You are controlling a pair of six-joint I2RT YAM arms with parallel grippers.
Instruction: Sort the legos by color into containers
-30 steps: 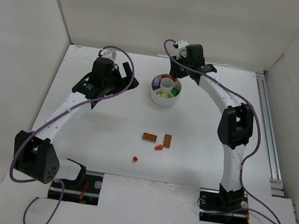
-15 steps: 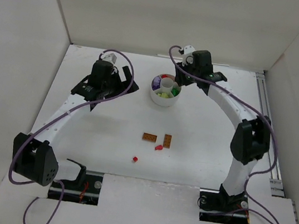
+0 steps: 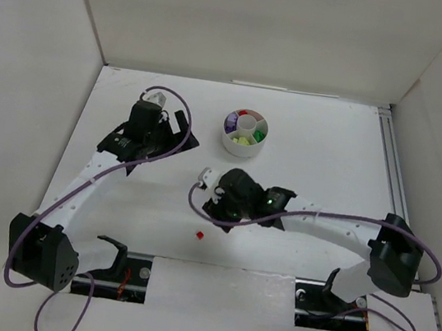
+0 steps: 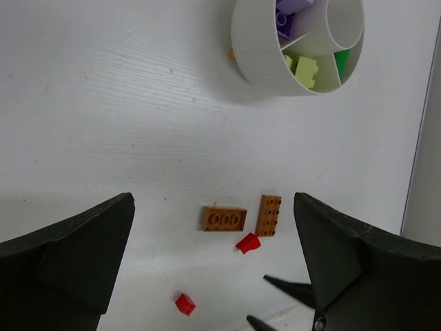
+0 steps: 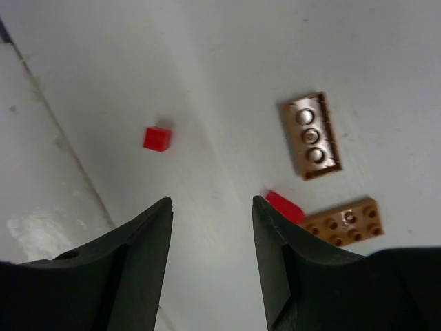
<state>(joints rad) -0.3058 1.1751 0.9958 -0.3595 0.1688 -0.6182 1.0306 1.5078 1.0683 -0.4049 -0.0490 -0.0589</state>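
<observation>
The round white dish stands at the back centre and holds purple, lime-yellow, green and red legos; it also shows in the left wrist view. Two orange-brown bricks, a red slope piece and a small red brick lie loose on the table. My right gripper is open and empty, low over the table, its right finger beside the red slope piece. My left gripper is open and empty, hovering left of the dish. In the top view the right arm hides the orange bricks; the small red brick shows.
White walls enclose the table on three sides. A metal rail runs along the right edge. The raised front plate lies just in front of my right gripper. Purple cables hang along both arms.
My right arm has swung from beside the dish down and forward to the loose bricks at mid table. My left arm has shifted slightly forward.
</observation>
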